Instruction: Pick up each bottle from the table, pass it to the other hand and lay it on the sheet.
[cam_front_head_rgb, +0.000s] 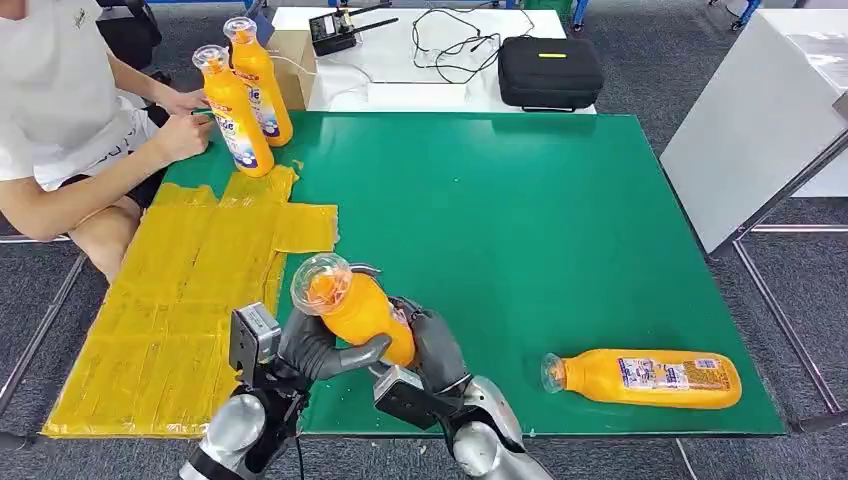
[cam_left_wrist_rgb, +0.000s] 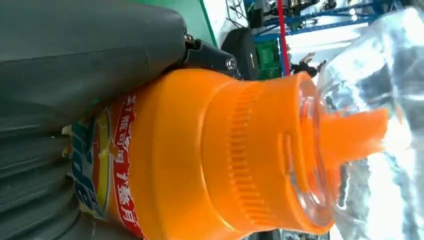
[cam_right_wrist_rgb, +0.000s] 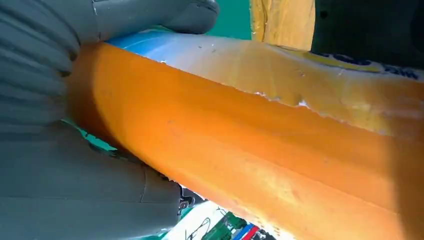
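**A:** Status at the near edge of the table (cam_front_head_rgb: 560, 230)?

**B:** Both hands on one orange bottle (cam_front_head_rgb: 362, 312), held up over the near edge, just right of the yellow sheet (cam_front_head_rgb: 170, 300). Clear cap (cam_front_head_rgb: 320, 283) tilted up toward the camera.

**A:** Fingers?

**B:** Left hand (cam_front_head_rgb: 318, 348): thumb and fingers (cam_front_head_rgb: 352, 354) wrapped around the bottle body from the sheet side. Left wrist view backs that up, a finger lying along the bottle (cam_left_wrist_rgb: 200, 160) below its ribbed collar. Right hand (cam_front_head_rgb: 432, 345): curled onto the other side of the same bottle. Right wrist view has the grey thumb (cam_right_wrist_rgb: 155, 17) over the top of the bottle body (cam_right_wrist_rgb: 250, 165), palm underneath.

**A:** So both are gripping?

**B:** Yes, both look closed on it.

**A:** Other bottles?

**B:** One lying flat (cam_front_head_rgb: 645, 378) at the near right of the table, cap pointing left, well apart from the hands. Two standing (cam_front_head_rgb: 236, 110) at the far left corner, touching or nearly so, just beyond the sheet.

**A:** Anyone nearby?

**B:** A person (cam_front_head_rgb: 70, 110) sits at the far left, one hand beside the standing pair. Behind the table, a white surface with a black case (cam_front_head_rgb: 550, 72) and cables (cam_front_head_rgb: 450, 45).
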